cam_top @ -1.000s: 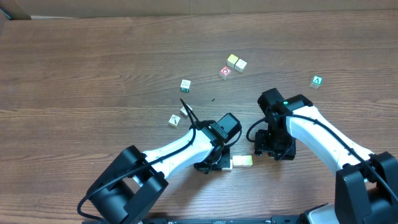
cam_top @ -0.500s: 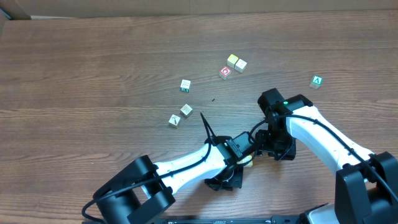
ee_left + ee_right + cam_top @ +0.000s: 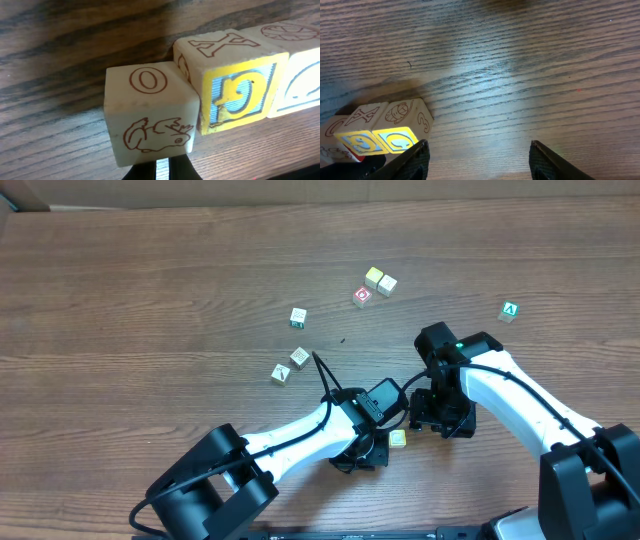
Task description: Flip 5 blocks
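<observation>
Blocks point(image 3: 235, 90) touching in a row — on table point(image 3: 150, 300)

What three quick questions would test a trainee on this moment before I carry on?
1. True or false: the right gripper is shut on something.
2. In the left wrist view, which letter tops the block nearest the left gripper? A) O B) K C) A
3. How many blocks show in the left wrist view?
Key: 1 false, its jaws stand open with nothing between them. 2 A. 3 three.
</observation>
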